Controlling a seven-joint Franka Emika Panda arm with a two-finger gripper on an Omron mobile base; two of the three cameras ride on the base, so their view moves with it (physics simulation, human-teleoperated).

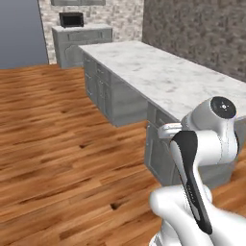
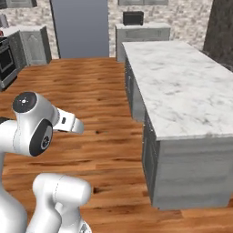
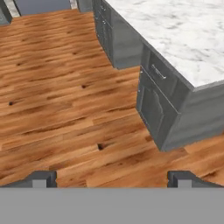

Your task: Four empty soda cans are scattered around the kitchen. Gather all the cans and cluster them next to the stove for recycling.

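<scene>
In the hand view, the gripper (image 3: 112, 178) is standing with its fingertips (image 3: 41, 178) wide apart at 6 o'clock, holding nothing and hanging over bare wood floor (image 3: 57, 109); a marble counter (image 3: 175, 35) is lying at 2 o'clock.

In the left base view, the same counter (image 1: 158, 72) is running toward 11 o'clock, where a microwave (image 1: 71, 19) is sitting.

In the right base view, the stove (image 2: 5, 61) is showing at 10 o'clock.

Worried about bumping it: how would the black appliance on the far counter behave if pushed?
The black appliance looks boxy and wider than tall, and it sits flat on the far counter, so it would probably slide rather than tip or roll. Its rigid shape suggests it is stiff and fairly heavy.
</scene>
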